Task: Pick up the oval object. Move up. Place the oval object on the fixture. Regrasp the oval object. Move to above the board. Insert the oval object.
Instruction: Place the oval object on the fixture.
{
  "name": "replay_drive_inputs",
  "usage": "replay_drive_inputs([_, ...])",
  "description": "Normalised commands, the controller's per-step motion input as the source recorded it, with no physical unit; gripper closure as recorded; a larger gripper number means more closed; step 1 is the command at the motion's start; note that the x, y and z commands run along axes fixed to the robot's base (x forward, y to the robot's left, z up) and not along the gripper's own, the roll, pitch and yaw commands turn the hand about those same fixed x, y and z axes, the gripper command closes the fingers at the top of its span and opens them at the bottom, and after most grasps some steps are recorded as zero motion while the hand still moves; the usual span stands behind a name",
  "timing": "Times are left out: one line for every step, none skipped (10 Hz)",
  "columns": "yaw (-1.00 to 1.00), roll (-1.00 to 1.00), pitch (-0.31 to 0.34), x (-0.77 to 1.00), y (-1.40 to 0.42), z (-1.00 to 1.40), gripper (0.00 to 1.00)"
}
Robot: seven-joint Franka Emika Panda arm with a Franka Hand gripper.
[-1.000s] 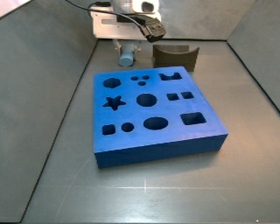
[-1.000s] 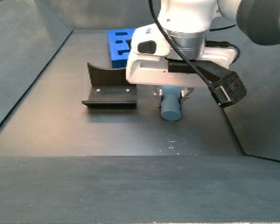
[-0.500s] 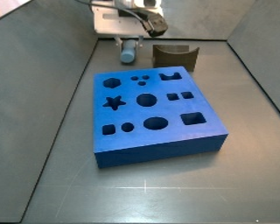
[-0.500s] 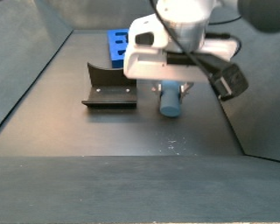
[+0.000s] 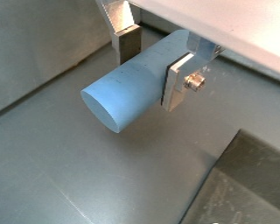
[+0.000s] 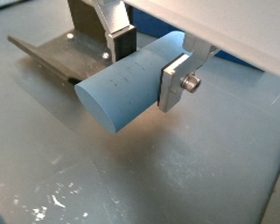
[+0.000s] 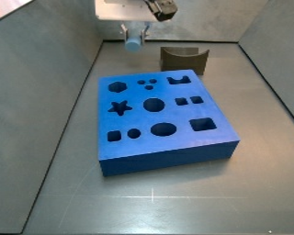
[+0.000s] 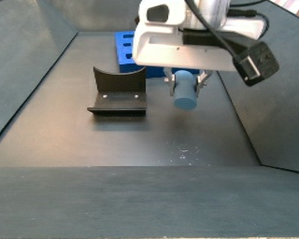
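In both wrist views the end effector (image 5: pixel 154 63) grips the oval object (image 5: pixel 133 80) between its silver fingers (image 6: pixel 174 83), above the grey worktop (image 6: pixel 201 166); the fixture (image 6: pixel 59 56) stands behind in one, at the front right in the other. In a side view the peg (image 7: pixel 132 38) hangs at top centre, fixture (image 7: pixel 183 58) right, board (image 7: pixel 162 122) below. Elsewhere, fixture (image 8: pixel 116 92) left, board (image 8: pixel 123 47) behind.

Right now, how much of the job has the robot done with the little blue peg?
Picking up looks done: the gripper is shut on the oval object, held clear above the floor in a side view. The lift is in hand. Left: setting it on the fixture, regrasping, then inserting it into the board, whose holes look empty.
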Motion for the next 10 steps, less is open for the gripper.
replay_drive_inputs([0.0, -0.02, 0.016, -0.01, 0.0, 1.0, 1.0])
replay_drive_inputs([0.01, -0.04, 0.019, -0.01, -0.01, 1.0, 1.0])
replay_drive_inputs([0.01, -0.05, 0.018, -0.02, -0.01, 1.0, 1.0])
replay_drive_inputs([0.02, -0.06, 0.015, -0.02, -0.01, 1.0, 1.0])
replay_drive_inputs([0.02, -0.08, 0.013, -0.02, -0.01, 1.0, 1.0])
replay_drive_inputs([0.01, -0.09, 0.011, -0.02, -0.01, 1.0, 1.0])
replay_drive_inputs([0.0, -0.1, 0.012, -0.02, -0.01, 0.92, 1.0])
replay_drive_inputs([0.0, -0.11, 0.014, -0.02, -0.01, 0.81, 1.0])
replay_drive_inputs([-0.01, -0.13, 0.021, -0.01, 0.0, 0.55, 1.0])
replay_drive_inputs([-0.01, -0.14, 0.029, 0.0, 0.0, 0.44, 1.0])
